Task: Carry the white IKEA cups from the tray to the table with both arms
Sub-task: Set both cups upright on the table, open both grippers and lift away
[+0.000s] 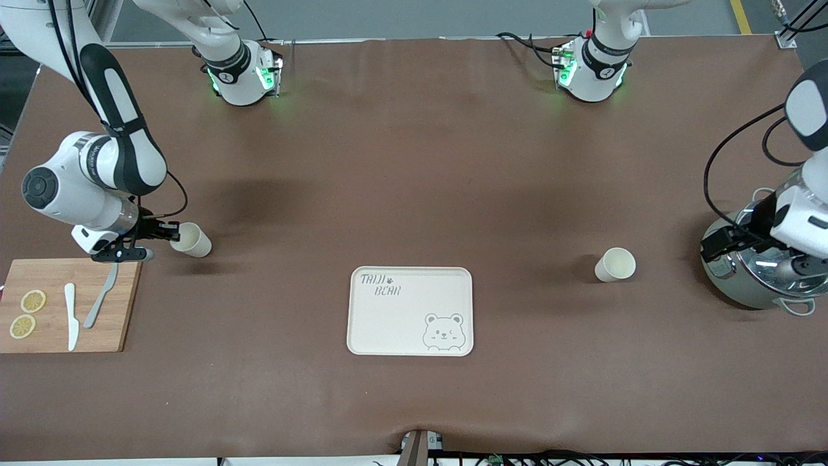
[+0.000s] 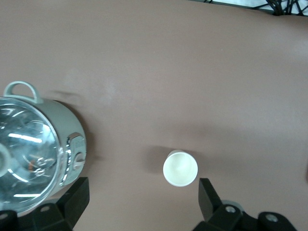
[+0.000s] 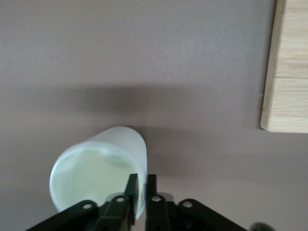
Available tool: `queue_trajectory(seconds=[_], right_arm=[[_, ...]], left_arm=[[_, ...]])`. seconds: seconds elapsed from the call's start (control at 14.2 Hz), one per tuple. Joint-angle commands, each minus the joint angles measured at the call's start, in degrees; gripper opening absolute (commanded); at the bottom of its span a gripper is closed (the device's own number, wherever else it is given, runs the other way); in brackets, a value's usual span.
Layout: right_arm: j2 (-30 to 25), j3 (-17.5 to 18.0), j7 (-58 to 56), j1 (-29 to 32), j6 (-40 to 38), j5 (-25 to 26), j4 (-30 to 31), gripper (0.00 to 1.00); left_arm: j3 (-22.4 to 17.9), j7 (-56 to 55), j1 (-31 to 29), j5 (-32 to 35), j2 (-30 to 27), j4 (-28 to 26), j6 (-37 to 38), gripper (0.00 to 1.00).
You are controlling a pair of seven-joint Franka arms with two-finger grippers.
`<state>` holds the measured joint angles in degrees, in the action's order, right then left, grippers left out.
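One white IKEA cup (image 1: pixel 192 240) is toward the right arm's end of the table, tilted, with its mouth facing my right gripper (image 1: pixel 169 235). That gripper is shut on the cup's rim. In the right wrist view one finger is inside the cup (image 3: pixel 96 175) and one outside, gripper (image 3: pixel 142 188). The second cup (image 1: pixel 615 264) stands upright on the table toward the left arm's end. My left gripper (image 1: pixel 723 242) is open and empty, up in the air beside the pot. In the left wrist view this cup (image 2: pixel 180 168) shows below, between the wide-open fingers (image 2: pixel 210 197).
A bear-printed tray (image 1: pixel 388 323) lies mid-table, nearer the front camera than both cups. A grey-green pot with glass lid (image 1: pixel 753 278) (image 2: pixel 33 154) stands under the left arm. A wooden cutting board (image 1: pixel 123 310) (image 3: pixel 288 72) with knives and lemon slices lies beside the right gripper.
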<state>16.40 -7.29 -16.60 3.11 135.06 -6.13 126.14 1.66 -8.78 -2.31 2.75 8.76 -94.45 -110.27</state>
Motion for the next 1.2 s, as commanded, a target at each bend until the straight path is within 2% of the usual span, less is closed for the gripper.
queue_trajectory(seconds=[0.0,0.14,0.35,0.78,0.92,1.13], right_arm=[[0.65,0.70,0.08,0.93,-11.61,0.50,-7.55,1.00],[0.83,0.70,-0.01,0.76,-19.63,0.50,-13.36,1.00],[0.57,0.87,0.16,0.58,-21.07,0.24,-18.37,1.00],[2.15,0.87,0.17,-1.61,-34.86,0.68,-39.46,1.00],[2.15,0.87,-0.01,-1.79,-35.22,0.94,-43.07,1.00],[1.62,0.87,0.69,-2.14,-35.40,1.03,-44.93,1.00]], left_arm=[[0.10,1.75,-0.33,0.15,-3.04,1.02,5.22,1.00],[0.28,1.75,-0.24,0.15,-4.27,2.69,7.95,1.00],[0.45,1.75,-0.33,-0.29,-5.07,4.89,11.39,1.00],[0.89,1.75,-0.24,0.06,-5.42,10.69,20.69,1.00],[0.81,2.10,-0.24,-0.29,-7.34,10.52,22.63,1.00],[0.72,3.15,0.02,-1.52,-10.15,8.95,24.13,1.00]])
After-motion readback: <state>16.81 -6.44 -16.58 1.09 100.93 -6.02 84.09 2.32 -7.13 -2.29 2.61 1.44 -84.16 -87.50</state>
